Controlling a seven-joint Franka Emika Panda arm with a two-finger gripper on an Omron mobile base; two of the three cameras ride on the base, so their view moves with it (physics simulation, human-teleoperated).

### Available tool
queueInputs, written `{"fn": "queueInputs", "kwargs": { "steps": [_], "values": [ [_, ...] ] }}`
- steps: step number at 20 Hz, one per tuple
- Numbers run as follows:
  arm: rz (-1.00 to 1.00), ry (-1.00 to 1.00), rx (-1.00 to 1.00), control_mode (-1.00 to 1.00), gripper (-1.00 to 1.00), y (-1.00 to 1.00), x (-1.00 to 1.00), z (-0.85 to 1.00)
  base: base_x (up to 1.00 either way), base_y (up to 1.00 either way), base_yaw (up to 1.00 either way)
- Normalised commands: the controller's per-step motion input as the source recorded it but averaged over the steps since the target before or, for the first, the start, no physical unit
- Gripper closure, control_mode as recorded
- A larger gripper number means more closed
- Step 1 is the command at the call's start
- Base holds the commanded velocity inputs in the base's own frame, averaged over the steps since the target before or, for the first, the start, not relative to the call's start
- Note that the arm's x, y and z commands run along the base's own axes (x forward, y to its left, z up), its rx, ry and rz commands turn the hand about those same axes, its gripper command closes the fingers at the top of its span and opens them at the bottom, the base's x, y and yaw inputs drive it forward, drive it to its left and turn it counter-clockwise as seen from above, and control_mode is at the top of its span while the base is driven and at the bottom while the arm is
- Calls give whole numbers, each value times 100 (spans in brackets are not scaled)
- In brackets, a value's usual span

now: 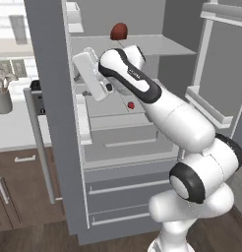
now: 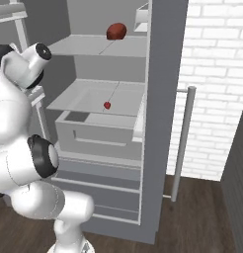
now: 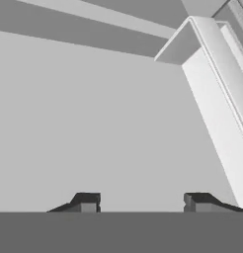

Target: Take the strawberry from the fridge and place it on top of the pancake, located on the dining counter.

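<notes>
Fridge (image 2: 163,123) doors open; strawberry (image 2: 107,105) sits on middle shelf, below dark red lump (image 2: 116,31) on upper shelf. Gripper (image 3: 142,201) spread wide, empty, facing inner side of left fridge door. Aim lower onto berry, descend slow, close gently around tiny fruit

fridge (image 2: 163,123) doors open, bare shelf (image 2: 94,96) around strawberry (image 2: 107,105), shelf above limits height

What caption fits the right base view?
Open fridge: tiny strawberry on the middle shelf, dark red lump above.
</notes>
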Motion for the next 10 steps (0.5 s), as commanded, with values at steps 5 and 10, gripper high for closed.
{"fn": "queueInputs", "kwargs": {
  "steps": [5,10],
  "values": [
    [7,1,0,-100,-100,100,0,-2,0,0,0],
    [5,-8,0,-100,-100,9,-43,0,0,0,0]
  ]
}}
